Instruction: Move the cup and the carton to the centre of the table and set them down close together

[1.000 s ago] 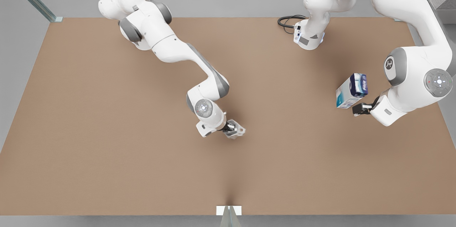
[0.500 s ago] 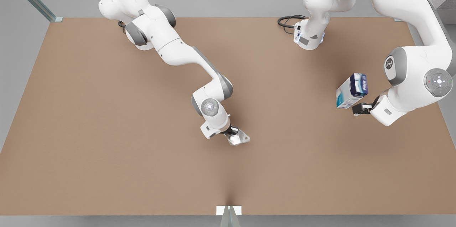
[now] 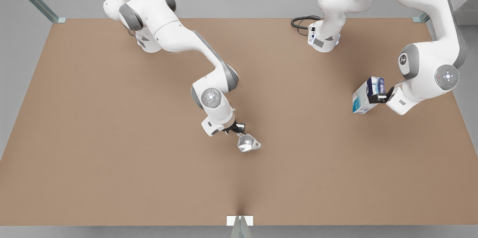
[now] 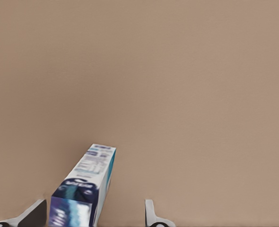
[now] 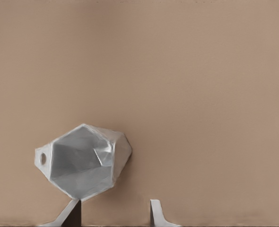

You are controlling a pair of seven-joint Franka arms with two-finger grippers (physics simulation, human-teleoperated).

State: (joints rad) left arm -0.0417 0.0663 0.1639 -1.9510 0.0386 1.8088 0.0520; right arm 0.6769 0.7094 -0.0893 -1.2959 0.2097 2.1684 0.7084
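Silvery cup (image 3: 248, 143) first: where was it, and how would it take a grip?

Lower centre of the front view, on the bench (image 3: 112, 137). The right pincer (image 3: 239, 130) sat just above it in that picture, spread wide and holding nothing. The cup looked stiff and light, I judged, but the slanted facets might slip. Better to pinch it across the rim wall, away from the small handle.

And the carton (image 3: 368, 94)?

Far right of the front view, tilted, well apart from the cup. The left pincer (image 3: 378, 98) was at its top end, spread wider than the box and not clamped. The left wrist view had the carton next to one finger, with a clear gap to the other.

Would it crush?

Probably thin card, light and a bit soft. I'd squeeze gently across the flat faces near the top.
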